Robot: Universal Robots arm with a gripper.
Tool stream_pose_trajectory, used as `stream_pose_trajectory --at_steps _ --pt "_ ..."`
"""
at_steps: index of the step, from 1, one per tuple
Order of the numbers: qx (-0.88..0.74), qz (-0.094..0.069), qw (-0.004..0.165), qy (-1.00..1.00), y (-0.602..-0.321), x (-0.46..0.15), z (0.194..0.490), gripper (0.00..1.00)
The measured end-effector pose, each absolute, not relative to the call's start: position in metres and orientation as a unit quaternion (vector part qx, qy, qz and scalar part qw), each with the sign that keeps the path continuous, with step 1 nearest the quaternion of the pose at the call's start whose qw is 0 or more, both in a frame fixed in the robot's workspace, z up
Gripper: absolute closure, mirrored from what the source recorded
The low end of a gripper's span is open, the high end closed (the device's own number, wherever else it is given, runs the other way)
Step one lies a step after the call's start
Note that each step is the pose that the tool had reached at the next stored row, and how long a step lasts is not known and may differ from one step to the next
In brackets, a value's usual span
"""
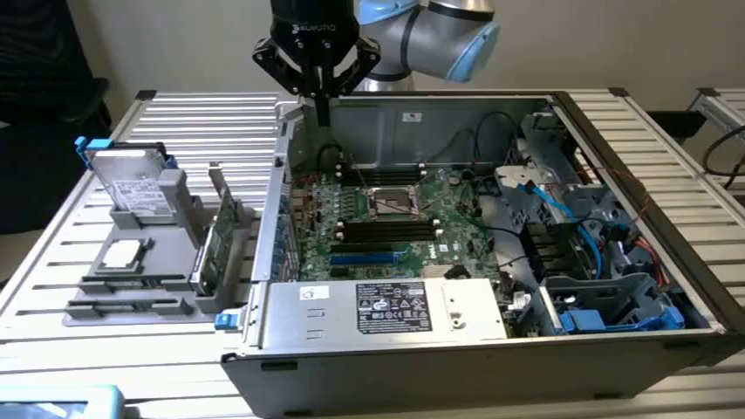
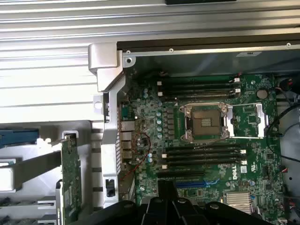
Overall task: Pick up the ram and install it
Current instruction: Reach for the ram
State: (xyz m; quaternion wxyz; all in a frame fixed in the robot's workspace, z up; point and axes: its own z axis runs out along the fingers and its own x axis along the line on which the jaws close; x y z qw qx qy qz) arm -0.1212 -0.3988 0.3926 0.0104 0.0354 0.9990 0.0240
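My gripper (image 1: 321,106) hangs shut and empty above the open computer case's back corner, on the exterior view's left. In the wrist view its dark fingers (image 2: 167,193) reach over the motherboard (image 2: 211,140). Long black memory slots (image 1: 385,230) lie beside the processor socket (image 1: 393,201), and they look empty in the wrist view (image 2: 202,154). The ram (image 1: 131,282) appears as a long narrow stick lying flat near the front of the grey holder (image 1: 174,205), outside the case and far from my gripper. A second similar stick (image 1: 126,306) lies just in front of it.
On the grey holder also stand a hard drive (image 1: 132,180), a square silver processor chip (image 1: 120,255) and a tall green expansion card (image 1: 222,234). The case wall (image 1: 279,175) separates holder and motherboard. Cables and drive bays (image 1: 582,253) crowd the case's other side. A power supply (image 1: 385,307) sits at the front.
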Motion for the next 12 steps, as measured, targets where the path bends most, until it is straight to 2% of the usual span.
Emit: stream_pose_trajectory --at_steps 12 --pt "0.035 0.024 0.01 0.999 -0.3988 -0.1212 0.3926 0.89"
